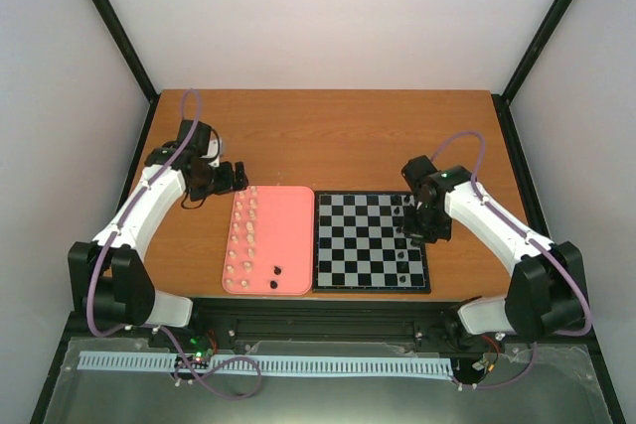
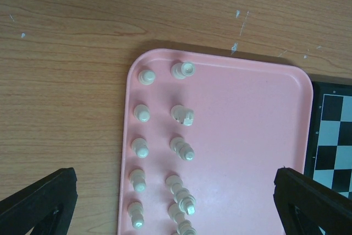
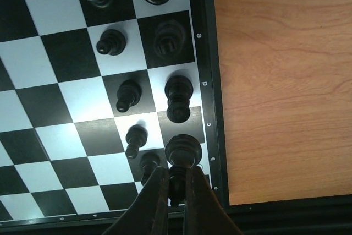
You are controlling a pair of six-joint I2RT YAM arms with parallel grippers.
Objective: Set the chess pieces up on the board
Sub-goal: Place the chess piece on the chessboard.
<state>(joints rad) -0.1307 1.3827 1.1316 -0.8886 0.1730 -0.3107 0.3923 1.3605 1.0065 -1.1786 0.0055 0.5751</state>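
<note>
The board [image 1: 372, 241] lies on the tabletop [image 1: 328, 131] right of centre, with the pink tray [image 2: 247, 136] just beside its left edge. The right end effector [image 3: 175, 175] is seen over the board's right border, its fingers drawn narrow and clamped on the lower part of a dark chess piece [image 3: 183, 151] at the outermost column of squares; that piece is lifted off the board. Further dark chess pieces [image 3: 179, 97] are stood in two columns along the same edge of the board, one to a square. The left end effector [image 2: 175, 180] is held above the far left part of the tray with its fingers spread wide and nothing between them. Cream-white pieces [image 2: 142, 113] are arranged in two columns down the left side of the tray, all upright. Two dark pieces [image 1: 276, 269] are seen in the top view on the near part of the tray, apart from the cream columns
</note>
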